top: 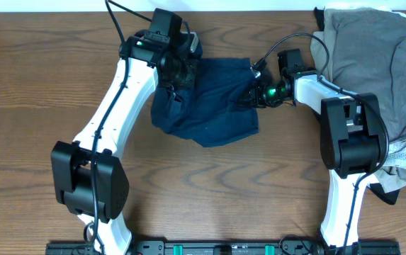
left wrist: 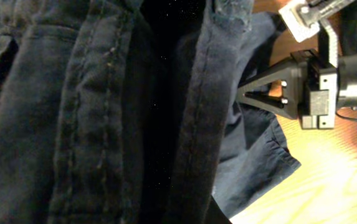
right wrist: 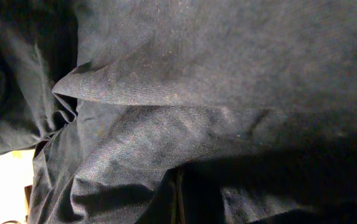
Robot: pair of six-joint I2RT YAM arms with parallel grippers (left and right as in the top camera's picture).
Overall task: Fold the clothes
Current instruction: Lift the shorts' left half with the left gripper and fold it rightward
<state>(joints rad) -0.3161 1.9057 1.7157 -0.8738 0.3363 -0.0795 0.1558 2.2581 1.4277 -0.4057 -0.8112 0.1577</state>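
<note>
While the navy shorts [top: 206, 106] lie rumpled mid-tabletop [top: 32, 85], with the left tool [top: 177, 74] and right tool [top: 254, 91] each pinched shut on an opposite edge, a lengthwise fold already shows and the pile of other clothes [top: 380, 57] at the right sits unfolded.

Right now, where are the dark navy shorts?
Overhead view: dark navy cloth shorts lie mid-table, between the left end effector and right end effector.

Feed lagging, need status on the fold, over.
Both shut on navy shorts: left gripper, right gripper. Shorts bunched mid-table, folded lengthwise so far. At right, clothes pile, apart from shorts.
</note>
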